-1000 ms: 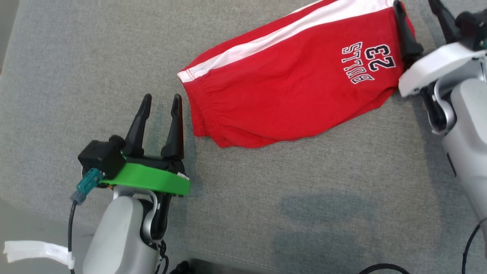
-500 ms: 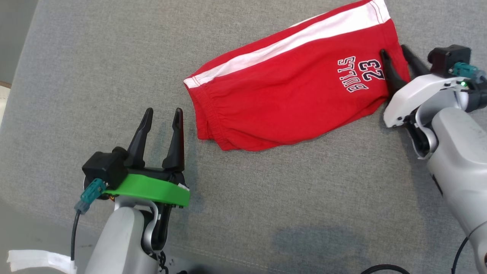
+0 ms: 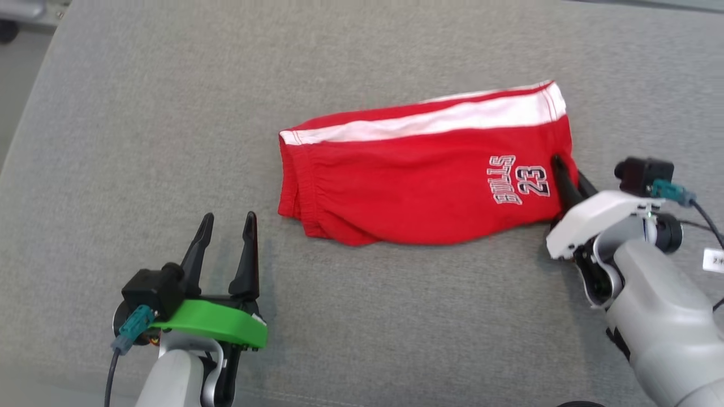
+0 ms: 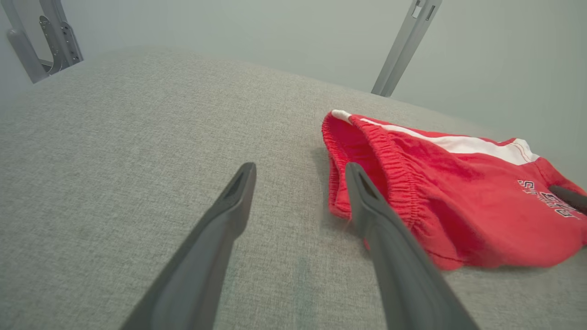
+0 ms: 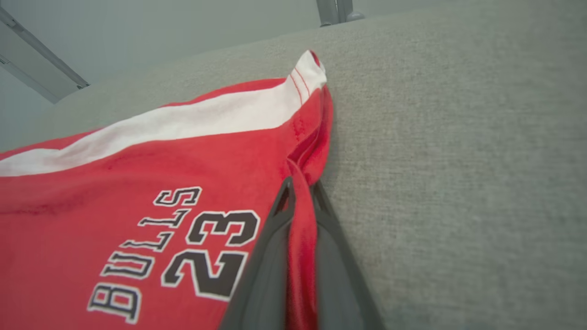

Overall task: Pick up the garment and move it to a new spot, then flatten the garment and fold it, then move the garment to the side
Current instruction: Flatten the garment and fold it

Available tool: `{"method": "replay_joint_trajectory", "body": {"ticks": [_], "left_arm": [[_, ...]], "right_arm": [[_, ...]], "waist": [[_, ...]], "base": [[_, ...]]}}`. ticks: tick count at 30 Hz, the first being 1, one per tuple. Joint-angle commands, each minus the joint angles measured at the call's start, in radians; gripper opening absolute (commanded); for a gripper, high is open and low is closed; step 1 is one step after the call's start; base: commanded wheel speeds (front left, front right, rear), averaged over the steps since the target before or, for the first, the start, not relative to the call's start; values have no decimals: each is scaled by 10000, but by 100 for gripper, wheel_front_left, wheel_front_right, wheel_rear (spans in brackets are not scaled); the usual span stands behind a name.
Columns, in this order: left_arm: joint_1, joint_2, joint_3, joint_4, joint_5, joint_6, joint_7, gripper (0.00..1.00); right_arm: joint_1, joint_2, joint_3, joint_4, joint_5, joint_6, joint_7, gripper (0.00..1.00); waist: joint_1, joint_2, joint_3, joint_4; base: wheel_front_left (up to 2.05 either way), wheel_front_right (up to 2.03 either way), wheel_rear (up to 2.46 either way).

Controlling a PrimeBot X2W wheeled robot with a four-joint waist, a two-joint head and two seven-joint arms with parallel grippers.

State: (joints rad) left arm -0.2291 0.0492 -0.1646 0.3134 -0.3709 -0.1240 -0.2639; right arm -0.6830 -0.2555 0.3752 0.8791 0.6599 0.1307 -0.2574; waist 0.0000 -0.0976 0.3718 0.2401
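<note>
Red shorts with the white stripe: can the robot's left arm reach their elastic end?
Probably yes: the open left gripper sits close beside the red white-striped shorts, nothing but bare grey fabric surface between.

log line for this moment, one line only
right gripper: shut on red shorts at leg hem | left gripper: open, beside waistband, not touching | shorts: lying on grey surface

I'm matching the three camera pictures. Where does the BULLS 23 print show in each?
Head view: BULLS 23 print right of centre, beside the right gripper.
Left wrist view: print at far right edge.
Right wrist view: print lower left.
Shared landmark: the white stripe on the shorts.
</note>
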Motion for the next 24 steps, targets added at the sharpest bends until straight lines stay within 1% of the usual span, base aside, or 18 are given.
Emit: {"method": "replay_joint_trajectory", "body": {"ticks": [1, 5, 11, 13, 15, 17, 19, 22, 24], "left_arm": [[304, 34, 133, 43, 87, -52, 3, 100], [555, 34, 269, 56, 255, -65, 3, 100], [768, 31, 366, 72, 352, -85, 3, 100], [815, 31, 345, 87, 370, -88, 3, 100], [812, 31, 319, 70, 388, -82, 3, 100], [786, 31, 260, 101, 357, -84, 3, 100], [751, 32, 169, 130, 299, -85, 3, 100], [656, 32, -13, 210, 180, -86, 5, 100], [611, 31, -110, 235, 159, -85, 3, 100]], "right_arm": [[561, 7, -189, -157, 131, -4, -83, 0], [1363, -14, -624, -509, 171, -4, -69, 0], [2009, -93, -1126, -784, -97, -4, -70, 0], [2082, -86, -1286, -1141, -344, -4, -71, 0], [2044, -33, -1332, -1838, -721, -2, -71, 0], [2064, 118, -1187, -2691, -1089, -2, -68, 0], [2119, 266, -798, -3523, -1420, -2, -64, 0], [2130, 433, 154, -4292, -1641, -2, -63, 0], [2029, 639, 875, -4516, -1615, -2, -63, 0]], "waist": [[0, 1, -857, -854], [0, 1, -1167, -1234], [0, 1, -1293, -1505], [0, 1, -1280, -1563], [0, 1, -1232, -1593], [0, 1, -1197, -1573], [0, 1, -1170, -1500], [0, 1, -1163, -1283], [0, 1, -1180, -1089]], "base": [[0, 0, 0], [0, 0, 0], [0, 0, 0], [0, 0, 0], [0, 0, 0], [0, 0, 0], [0, 0, 0], [0, 0, 0], [0, 0, 0]]}}
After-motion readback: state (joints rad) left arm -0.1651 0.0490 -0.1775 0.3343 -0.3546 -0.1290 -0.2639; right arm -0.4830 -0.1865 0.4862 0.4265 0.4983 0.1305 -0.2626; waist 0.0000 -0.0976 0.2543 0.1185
